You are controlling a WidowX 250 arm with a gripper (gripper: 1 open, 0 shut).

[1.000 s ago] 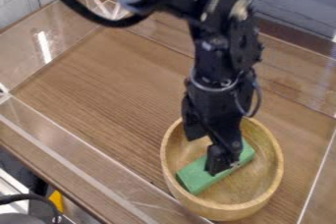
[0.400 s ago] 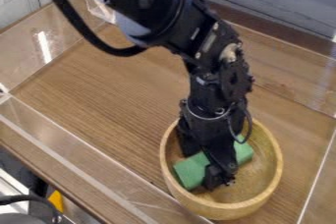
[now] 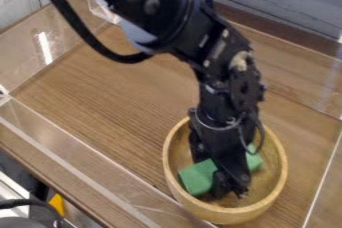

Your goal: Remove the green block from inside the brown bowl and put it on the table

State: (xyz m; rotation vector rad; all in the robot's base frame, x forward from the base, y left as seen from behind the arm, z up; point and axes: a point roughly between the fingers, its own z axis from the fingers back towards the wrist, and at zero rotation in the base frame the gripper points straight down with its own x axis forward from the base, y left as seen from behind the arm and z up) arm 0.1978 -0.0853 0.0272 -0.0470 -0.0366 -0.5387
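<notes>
Block point(image 3: 199, 177), bright green, flat and rectangular, lies inside the round light-brown bowl point(image 3: 274, 179); dark fingers cover its middle, leaving both ends visible. Bowl sits on the wood-grain table point(image 3: 114, 97). End effector point(image 3: 225, 175) is down over the block; whether it is clenched or released cannot be told.

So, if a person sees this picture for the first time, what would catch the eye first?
The big black robot arm comes first, reaching from the top down into the bowl. Next is the light-brown round bowl at the lower right of the table. Inside it, the bright green block shows from under the claw.
</notes>
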